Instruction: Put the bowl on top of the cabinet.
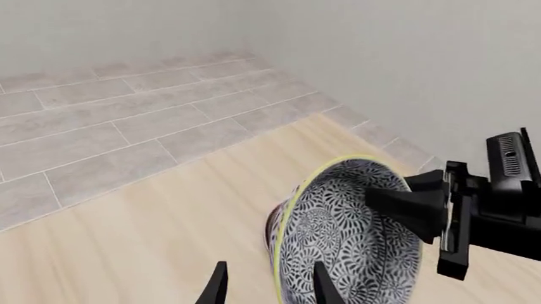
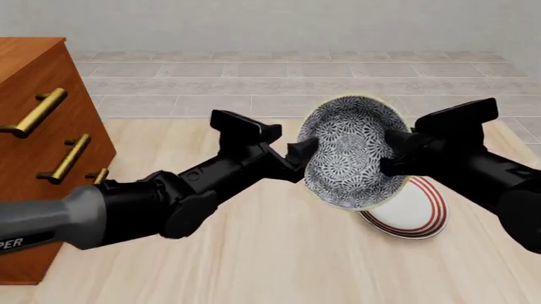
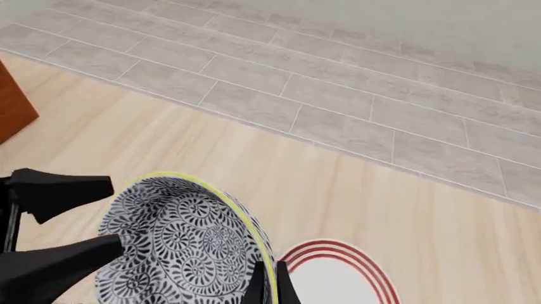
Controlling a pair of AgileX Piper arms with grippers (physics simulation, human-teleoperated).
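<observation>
The blue-and-white patterned bowl [image 2: 351,152] hangs in the air, tipped on its edge, above the table between both grippers. My right gripper [image 2: 393,155] is shut on its right rim; the right wrist view shows the two fingers pinched close on the yellowish rim [image 3: 266,282]. My left gripper [image 2: 300,155] is open and straddles the opposite rim, one finger inside the bowl [image 1: 355,240] and one outside, with gaps showing. The reddish-brown cabinet [image 2: 34,82] with brass handles stands at the far left, its top above the bowl's height.
A white plate with red rings [image 2: 414,212] lies on the wooden table [image 2: 253,253] just below and right of the bowl. Grey tiled floor [image 2: 253,82] and a pale wall lie beyond the table's far edge.
</observation>
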